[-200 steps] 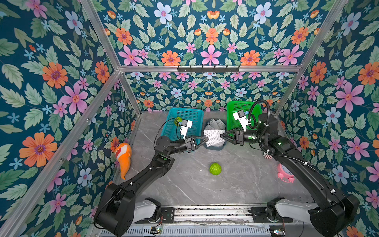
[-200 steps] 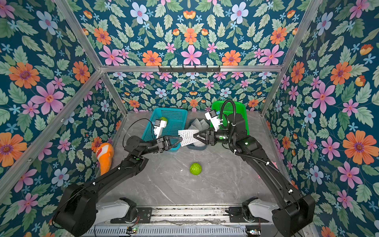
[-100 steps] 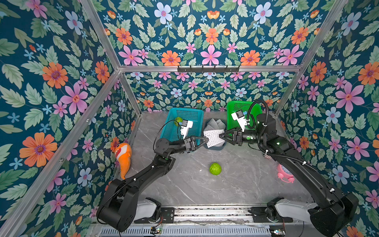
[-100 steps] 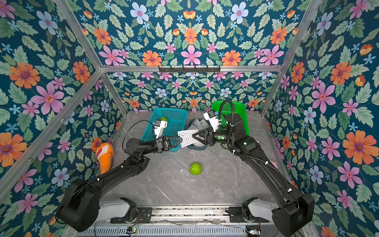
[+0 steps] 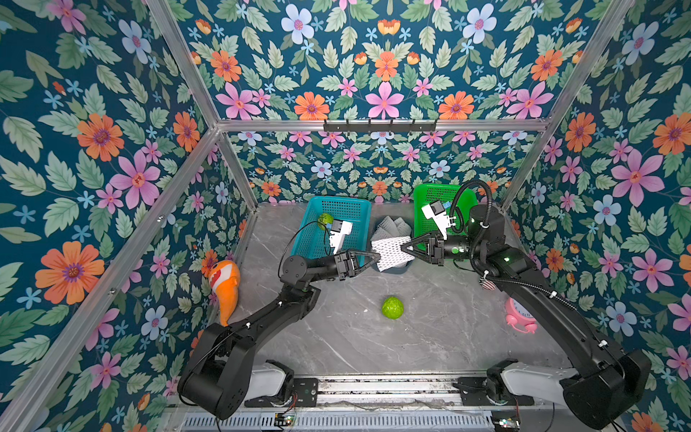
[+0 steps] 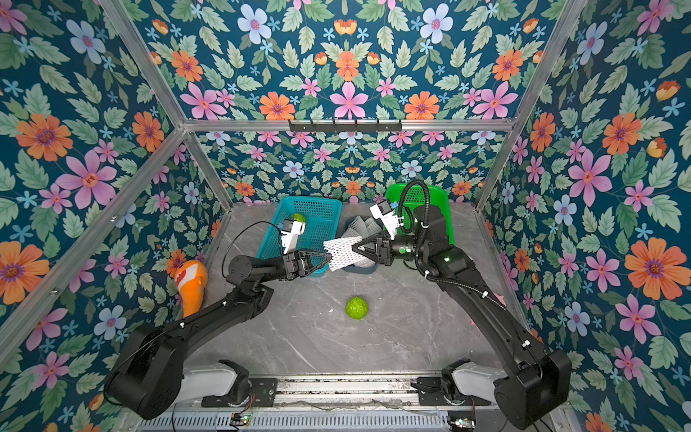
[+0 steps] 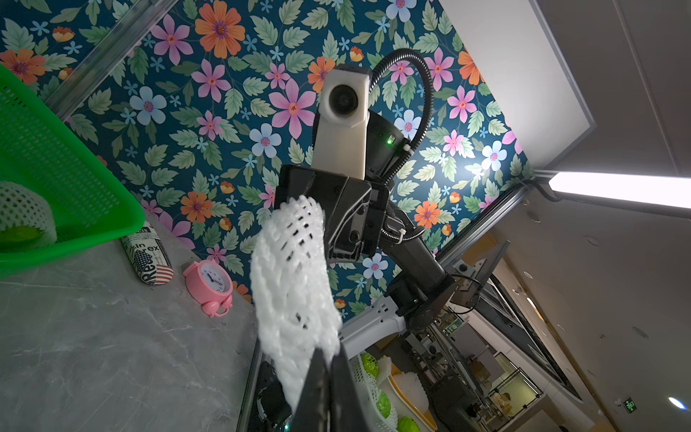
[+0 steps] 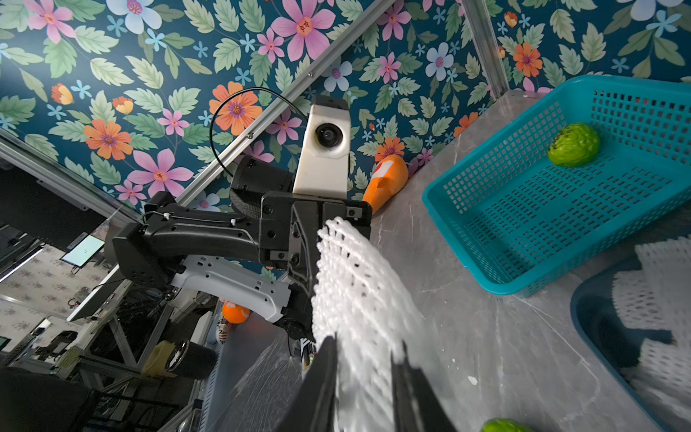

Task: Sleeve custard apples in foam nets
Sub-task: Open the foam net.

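Both arms extended inward, tips facing. Left gripper (image 5: 377, 257) pinched closed. Right gripper (image 5: 403, 247) jaws narrowly parted.

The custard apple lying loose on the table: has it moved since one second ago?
No. In a top view the custard apple lies at the same spot on the table, no nearer to the teal basket.

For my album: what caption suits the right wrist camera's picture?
A white foam mesh sleeve held between left pincer and right pincer; bumpy green fruit in the teal perforated plastic basket.
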Tool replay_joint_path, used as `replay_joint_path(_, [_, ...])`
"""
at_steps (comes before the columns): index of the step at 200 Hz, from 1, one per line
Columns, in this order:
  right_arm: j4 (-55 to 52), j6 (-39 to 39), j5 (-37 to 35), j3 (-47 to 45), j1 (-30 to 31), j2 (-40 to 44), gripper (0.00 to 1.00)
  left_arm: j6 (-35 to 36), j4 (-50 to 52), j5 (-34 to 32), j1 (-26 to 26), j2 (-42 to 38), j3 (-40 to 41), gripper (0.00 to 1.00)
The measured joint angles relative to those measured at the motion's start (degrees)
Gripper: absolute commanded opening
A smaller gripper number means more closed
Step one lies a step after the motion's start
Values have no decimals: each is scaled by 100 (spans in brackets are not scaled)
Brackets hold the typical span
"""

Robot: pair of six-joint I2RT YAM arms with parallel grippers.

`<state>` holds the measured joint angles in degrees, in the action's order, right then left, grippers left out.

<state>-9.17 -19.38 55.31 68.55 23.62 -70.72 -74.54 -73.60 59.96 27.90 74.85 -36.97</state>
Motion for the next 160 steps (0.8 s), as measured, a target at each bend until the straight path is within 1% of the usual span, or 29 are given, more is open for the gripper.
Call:
replay_joint_path(7, [-9, 0, 31, 0, 0, 0, 21, 7, 17, -13, 0, 9, 0, 0])
replay_joint_path(43, [-50, 2, 129, -4, 0, 2, 0, 118, 136, -33, -2, 26, -4, 0])
replay_joint_path(57, [-61, -22, 129, -2, -11, -2, 0, 186, 238, -50, -2, 13, -26, 0])
replay_joint_path(59, [-61, -26, 133, -2, -15, -4, 0, 201, 258, -55, -2, 11, -31, 2])
replay_joint_path(73, [28, -208, 192, -7, -83, -52, 0, 367, 535, -118, -7, -31, -72, 28])
replay_joint_path(81, [203, -367, 262, -52, -162, -87, 0, 516, 737, -177, -26, -79, -81, 35])
replay_joint_path(98, [638, -852, 389, -203, -334, -144, 0, 745, 1193, -345, -190, -221, -44, 42])
replay_joint_path(110, [970, -1165, 463, -295, -417, -166, 0, 885, 1423, -483, -380, -332, 61, 43])
replay_joint_path(117, [1178, -1353, 516, -341, -444, -166, 0, 905, 1508, -581, -503, -389, 138, 46])
replay_joint_path(127, [1539, -1646, 616, -393, -476, -170, 0, 942, 1626, -708, -649, -459, 232, 48])
replay_joint_path(140, [2212, -2122, 745, -466, -494, -221, 0, 1001, 1784, -920, -789, -490, 302, 51])
replay_joint_path(153, [2905, -2645, 837, -533, -472, -323, 0, 1012, 1812, -1073, -813, -444, 339, 53])
replay_joint_path(160, [3333, -2975, 894, -542, -428, -409, 0, 986, 1742, -1102, -813, -365, 345, 57])
